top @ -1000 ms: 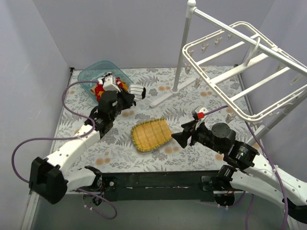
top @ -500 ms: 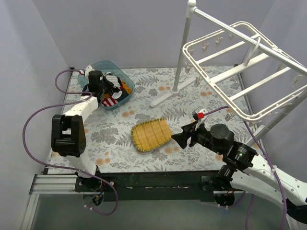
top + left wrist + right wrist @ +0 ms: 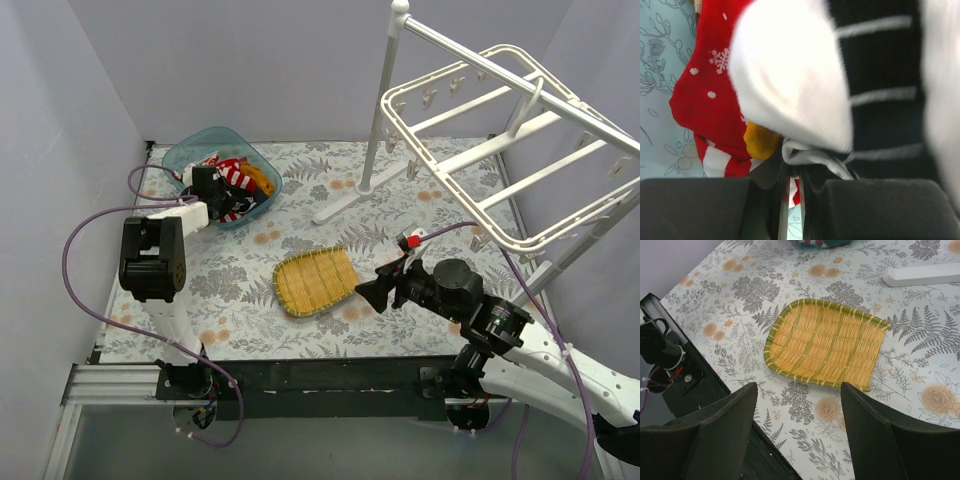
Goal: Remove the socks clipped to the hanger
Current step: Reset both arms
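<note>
Beside the hanger (image 3: 497,147) stands a white pole stand (image 3: 381,100).

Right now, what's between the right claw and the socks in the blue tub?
The yellow woven mat lies flat between the right gripper and the socks, seen in the top view.

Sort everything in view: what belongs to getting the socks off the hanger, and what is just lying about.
Belongs to the job:
- socks, heaped in the blue tub
- white clip hanger, no socks seen on it
- white pole stand
- left hand, shut among the socks
- right hand, open

Just lying about:
- yellow woven mat
- floral tablecloth
</note>
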{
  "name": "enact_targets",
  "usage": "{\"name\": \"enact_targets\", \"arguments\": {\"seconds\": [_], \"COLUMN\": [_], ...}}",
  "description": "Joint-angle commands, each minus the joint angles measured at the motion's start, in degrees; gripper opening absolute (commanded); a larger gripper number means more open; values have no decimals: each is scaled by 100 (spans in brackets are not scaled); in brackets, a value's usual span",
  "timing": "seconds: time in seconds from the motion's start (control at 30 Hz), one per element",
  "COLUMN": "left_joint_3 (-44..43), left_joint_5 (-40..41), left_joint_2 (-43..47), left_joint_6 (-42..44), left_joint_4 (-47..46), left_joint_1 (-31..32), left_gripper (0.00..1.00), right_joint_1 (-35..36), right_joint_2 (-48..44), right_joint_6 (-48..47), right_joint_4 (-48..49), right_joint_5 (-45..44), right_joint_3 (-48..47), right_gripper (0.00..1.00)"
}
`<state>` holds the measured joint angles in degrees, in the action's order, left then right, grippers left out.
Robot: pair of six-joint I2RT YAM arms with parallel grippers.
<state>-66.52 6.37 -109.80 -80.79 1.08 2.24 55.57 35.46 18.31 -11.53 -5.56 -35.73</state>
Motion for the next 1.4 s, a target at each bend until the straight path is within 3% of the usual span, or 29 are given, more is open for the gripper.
{"name": "enact_targets", "arguments": {"seconds": [0.0,0.07,0.1,0.2,0.3,0.37,0.67,0.77,0.93,1.1,1.2,1.37], "left_joint_3": [-194,-291,-300,-335,-274,-230,95,393,1279,1712,1967,2573], "left_joint_5": [31,31,48,31,83,66,-496,-567,-558,-225,-57,-407], "left_joint_2": [581,757,854,1188,1504,1733,2673,3156,3859,4045,4159,4774], "left_joint_6": [169,257,275,398,512,608,776,758,653,793,785,433], "left_joint_4": [260,331,357,419,498,577,762,701,271,-20,-29,-424], "left_joint_1": [-31,-31,-31,-31,-31,-31,241,890,2480,3973,4459,4584], "left_gripper": [9,20,37,64,80,98,98,98,98,98,98,98], "right_joint_1": [24,24,24,24,24,24,24,24,24,24,24,24], "right_joint_2": [-22,-4,4,-13,4,13,127,136,171,180,67,-83], "right_joint_6": [103,103,94,103,103,94,103,103,112,129,156,165], "right_joint_4": [344,336,344,397,415,467,704,836,1082,1100,1276,1206], "right_joint_5": [90,90,99,99,73,64,20,-32,-147,-322,-454,-656], "right_joint_3": [39,48,39,57,57,57,83,153,355,487,610,716], "right_gripper": [75,75,76,75,76,76,77,78,79,79,80,80]}}
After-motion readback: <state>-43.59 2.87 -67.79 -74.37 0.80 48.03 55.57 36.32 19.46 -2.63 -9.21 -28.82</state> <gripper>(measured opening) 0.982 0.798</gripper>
